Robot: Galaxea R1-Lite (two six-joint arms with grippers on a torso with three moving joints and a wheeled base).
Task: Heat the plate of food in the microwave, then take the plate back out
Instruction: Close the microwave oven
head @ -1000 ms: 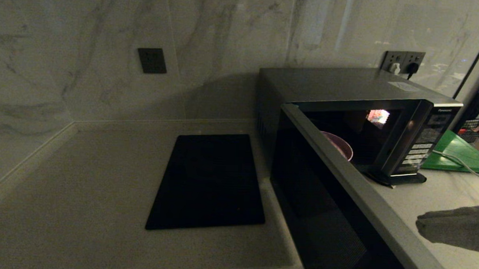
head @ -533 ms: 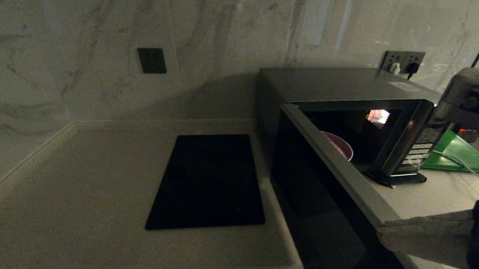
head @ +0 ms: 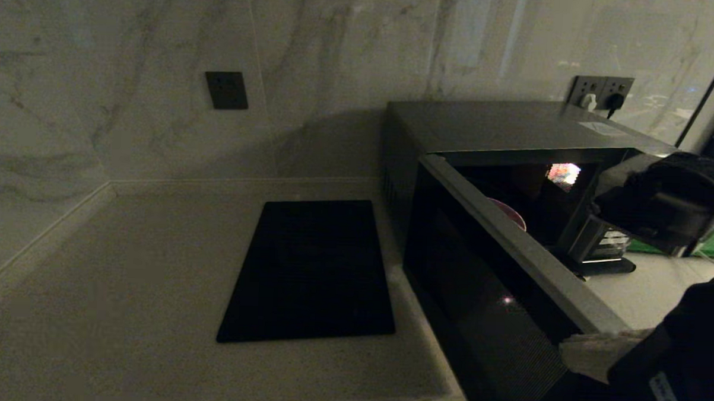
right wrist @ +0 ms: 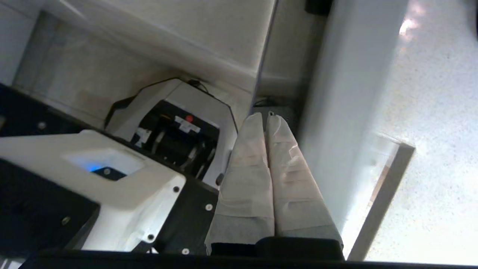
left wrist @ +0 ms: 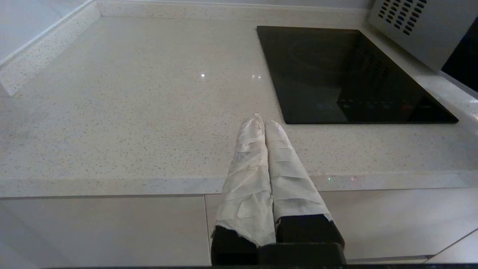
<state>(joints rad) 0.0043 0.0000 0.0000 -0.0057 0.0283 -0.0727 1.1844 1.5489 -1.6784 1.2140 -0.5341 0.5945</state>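
Against the free end of the microwave's (head: 514,129) open door (head: 497,276) sits the right gripper (head: 589,354), its cloth-wrapped fingers (right wrist: 261,168) pressed together and holding nothing. From the right wrist view those fingers lie alongside the pale edge of the door, pointing down past the counter edge toward the robot's own base. Beyond the gripper, deeper inside the lit cavity, the plate of food (head: 511,216) rests on the oven floor; only a sliver of its purple rim shows above the door's top edge, and the food on it cannot be made out. Across the door from the gripper, a flat black slab (head: 310,270) lies on the pale countertop (head: 123,275). Well away from the microwave, the left gripper (left wrist: 263,125) hangs parked over the counter's front edge, its wrapped fingers (left wrist: 250,164) also shut together and empty, with the near corner of the slab just ahead of its tips.
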